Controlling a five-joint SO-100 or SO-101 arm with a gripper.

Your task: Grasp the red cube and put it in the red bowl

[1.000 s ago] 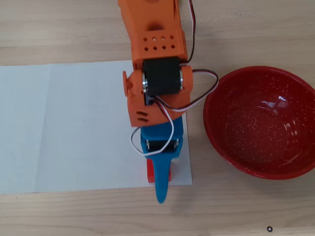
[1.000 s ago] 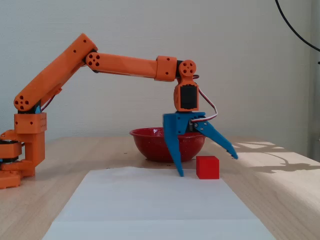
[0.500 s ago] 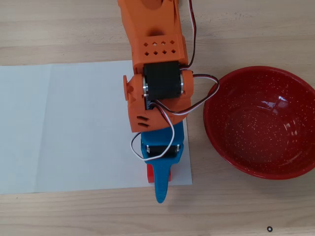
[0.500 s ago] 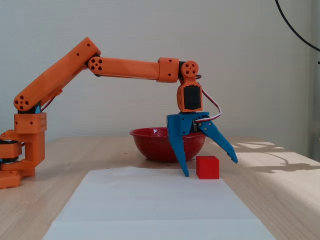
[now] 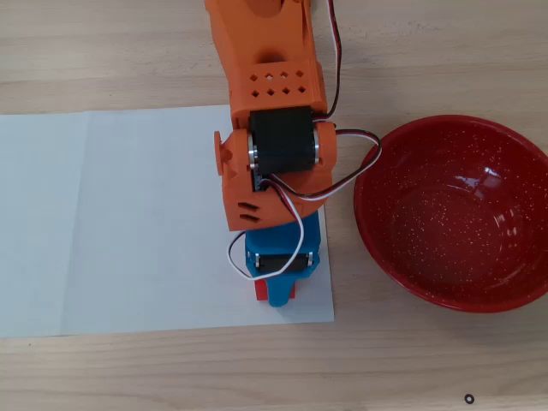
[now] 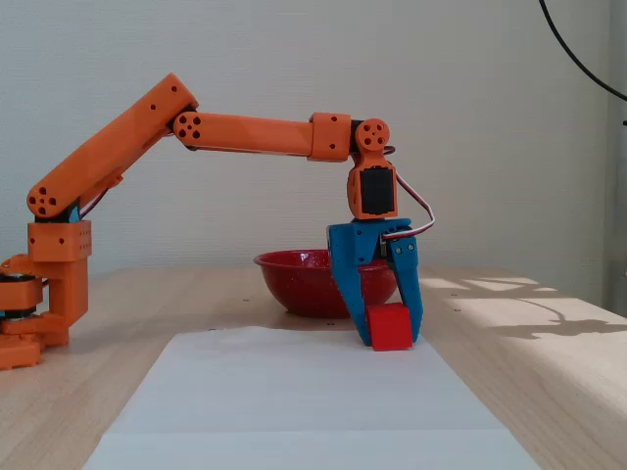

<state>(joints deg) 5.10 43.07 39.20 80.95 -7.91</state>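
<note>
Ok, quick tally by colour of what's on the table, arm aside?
Red: 2, the cube between the blue fingers and the bowl.
White: 1, the paper sheet.
Total: 3.

Your arm (image 6: pixel 245 132) is boxy orange plastic with round screw holes at the joints, a black servo (image 5: pixel 282 141), red, black and white cables (image 5: pixel 342 184), and blue jaws.
</note>
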